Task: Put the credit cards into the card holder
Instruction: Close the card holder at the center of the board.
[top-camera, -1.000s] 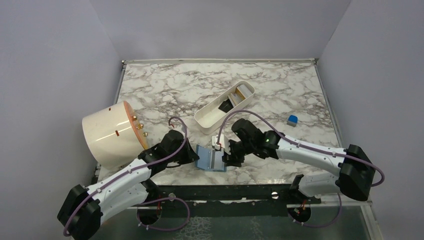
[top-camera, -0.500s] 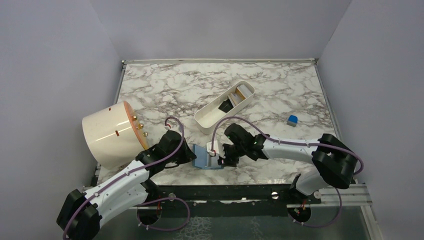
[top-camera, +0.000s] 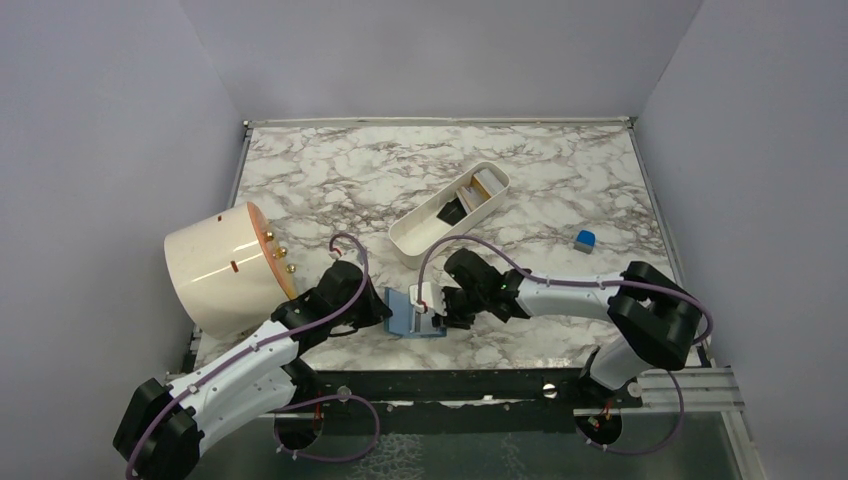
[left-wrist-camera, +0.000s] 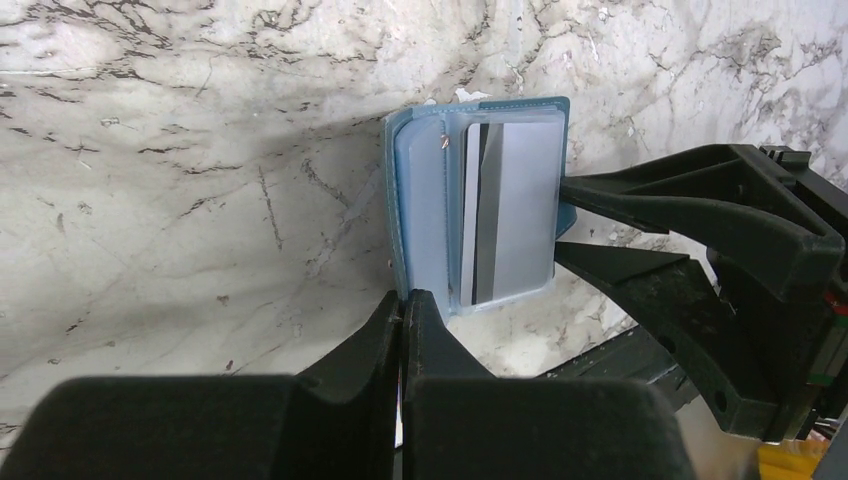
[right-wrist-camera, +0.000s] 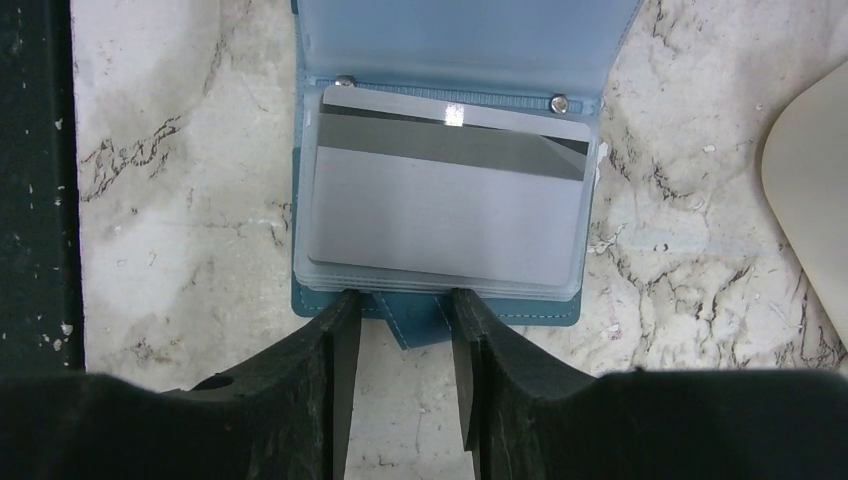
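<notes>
Your teal-blue folding card holder (left-wrist-camera: 425, 200) lies open flat on the marble-pattern counter (top-camera: 340, 180), close to the near edge and a bit left of centre, btwn the two arms. One pale grey-white plastic card w/ a dark stripe (right-wrist-camera: 445, 215) sits on its stack of clear pockets, long edge up against the two small rivets at the fold. It looks tucked under the top clear sleeve, but can't say for sure.

Your left hand (left-wrist-camera: 405, 300) is fully closed, tips together right at the holder's near-left corner. Can't tell whether the cover is nipped btwn them or just pressed.

Your right hand (right-wrist-camera: 400, 305) is at a narrow gap, fingers parted, holding nothing. Its tips are up against the holder's opposite edge, and the holder's teal snap tab (right-wrist-camera: 415, 328) pokes out btwn the two fingers.

The rest of the thin gold, grey and black cards (top-camera: 487, 180) are in the long white oblong tray (top-camera: 415, 238), which lies diagonally mid-counter, beyond the hands. A small blue cube (top-camera: 585, 239) sits alone near the right edge. A cream drum-shaped container (top-camera: 215, 270) lies on its side at the left edge, orange rim facing the arms.
</notes>
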